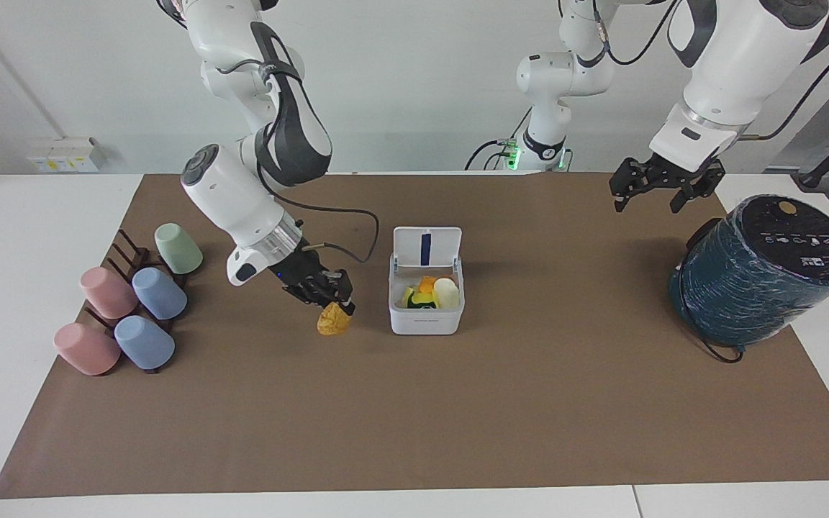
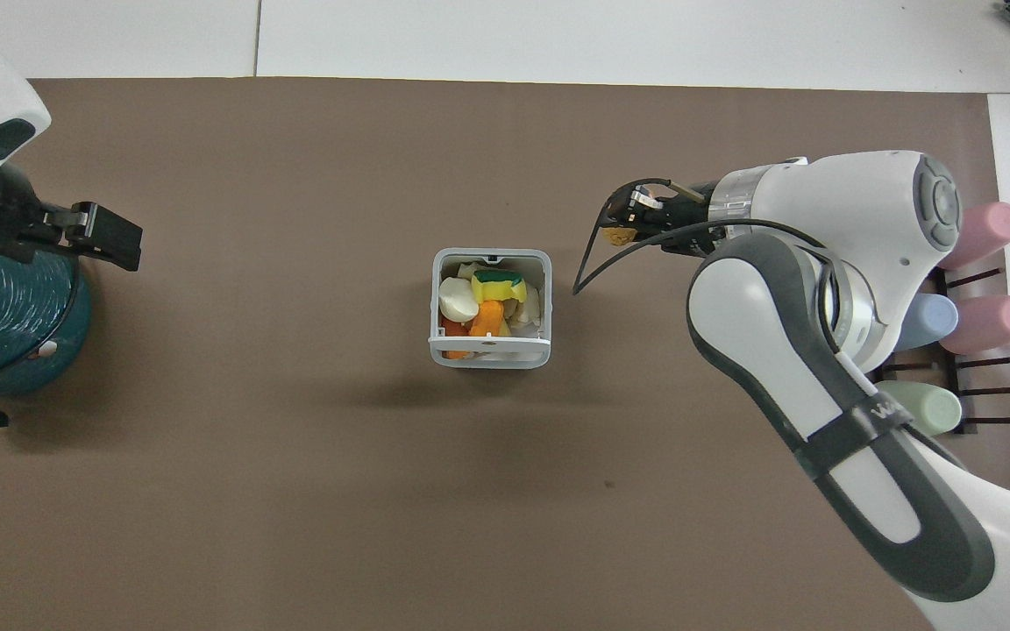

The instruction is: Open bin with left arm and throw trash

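1. The bin [image 1: 425, 295] sits mid-bench on the brown mat [image 1: 529, 403], its lid [image 1: 427, 247] tipped up on the side nearer the robots; opening looks done
2. Yellow, orange and creamy white trash [image 1: 430, 291] already lies inside the bin
3. The right gripper [image 1: 328, 298] hangs above the mat just beside the bin, toward the right arm's end, jaws clamped on an orange-brown lump [image 1: 333, 321] that is clear of the mat
4. The left gripper [image 1: 649, 188] waits high over the mat beside the dark teal cylinder [image 1: 760, 277], jaws wide and empty
5. Step in hand, as I judge it: carrying the lump to the bin
6. Next move calls for shifting the lump over the bin's mouth, clearing the rim, then releasing
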`<action>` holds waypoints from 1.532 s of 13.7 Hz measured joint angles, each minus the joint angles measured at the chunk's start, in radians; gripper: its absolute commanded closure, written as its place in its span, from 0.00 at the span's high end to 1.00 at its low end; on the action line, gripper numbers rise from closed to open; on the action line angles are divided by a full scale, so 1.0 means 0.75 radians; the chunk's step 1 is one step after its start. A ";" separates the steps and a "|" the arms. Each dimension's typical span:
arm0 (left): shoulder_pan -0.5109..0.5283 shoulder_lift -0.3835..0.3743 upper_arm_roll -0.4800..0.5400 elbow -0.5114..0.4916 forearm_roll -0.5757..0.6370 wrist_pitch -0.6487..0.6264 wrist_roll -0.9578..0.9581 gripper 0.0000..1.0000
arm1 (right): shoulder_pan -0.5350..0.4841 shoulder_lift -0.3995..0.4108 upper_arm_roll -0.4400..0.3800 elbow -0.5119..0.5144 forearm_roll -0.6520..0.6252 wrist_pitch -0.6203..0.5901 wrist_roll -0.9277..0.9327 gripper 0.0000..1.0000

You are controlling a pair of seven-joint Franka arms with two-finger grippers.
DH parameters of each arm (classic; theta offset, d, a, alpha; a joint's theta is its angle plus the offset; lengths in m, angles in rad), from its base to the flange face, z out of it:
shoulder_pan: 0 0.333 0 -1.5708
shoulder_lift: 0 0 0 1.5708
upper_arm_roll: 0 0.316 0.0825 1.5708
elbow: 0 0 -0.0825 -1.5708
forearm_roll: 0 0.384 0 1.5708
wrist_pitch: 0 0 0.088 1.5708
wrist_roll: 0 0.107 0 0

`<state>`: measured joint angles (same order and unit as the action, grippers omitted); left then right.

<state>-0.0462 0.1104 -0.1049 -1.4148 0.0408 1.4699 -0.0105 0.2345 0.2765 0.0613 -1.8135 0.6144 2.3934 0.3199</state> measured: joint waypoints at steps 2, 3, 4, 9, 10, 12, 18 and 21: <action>0.006 -0.031 0.000 -0.062 0.032 0.000 0.016 1.00 | 0.067 0.010 0.002 0.001 0.059 0.038 0.196 0.00; 0.006 -0.041 0.000 -0.086 0.043 0.000 0.017 1.00 | 0.091 0.013 0.004 0.001 0.076 0.042 0.280 0.00; 0.007 -0.049 0.000 -0.107 0.051 0.002 0.019 1.00 | 0.112 0.014 0.004 0.001 0.086 0.042 0.358 0.00; 0.063 -0.087 -0.001 -0.184 0.063 0.039 0.099 1.00 | 0.189 0.016 0.009 0.001 0.094 0.032 0.577 0.00; 0.112 -0.097 -0.004 -0.191 0.063 0.052 0.166 1.00 | 0.203 0.016 0.010 0.001 0.099 0.029 0.618 0.00; 0.105 -0.102 -0.016 -0.220 0.005 0.166 0.099 1.00 | 0.224 0.016 0.011 0.001 0.182 0.028 0.641 0.00; 0.072 -0.129 -0.042 -0.298 -0.039 0.256 -0.012 1.00 | 0.248 0.016 0.009 0.003 0.262 0.029 0.650 0.00; 0.072 -0.138 -0.039 -0.304 -0.040 0.257 -0.012 1.00 | 0.254 0.016 0.010 0.001 0.280 0.029 0.652 0.03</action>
<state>0.0079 0.0071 -0.1344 -1.6424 0.0108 1.6624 -0.0194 0.4252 0.2886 0.0688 -1.8126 0.8246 2.4153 0.8090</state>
